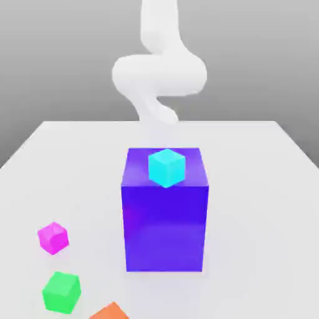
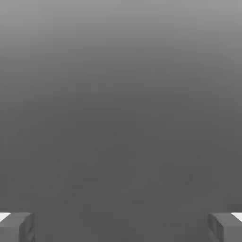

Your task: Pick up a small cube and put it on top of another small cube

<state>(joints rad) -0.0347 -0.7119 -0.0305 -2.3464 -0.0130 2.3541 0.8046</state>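
Orange cube point(image 1: 111, 311) sits cut off at the exterior view's six o'clock edge, with the green cube point(image 1: 61, 291) and magenta cube point(image 1: 53, 238) near it toward eight o'clock, all loose on the white table point(image 1: 261, 187) and probably stacking candidates. At centre a tall blue block point(image 1: 165, 215) carries the cyan cube point(image 1: 167, 167) on its top face. Behind it, at twelve o'clock, the white arm point(image 1: 159, 71) rises folded, well clear of every cube.

From the hand view, the gripper point(image 2: 121, 227) faces blank grey; its fingertips point(image 2: 16, 227) stand wide apart with nothing held between them.
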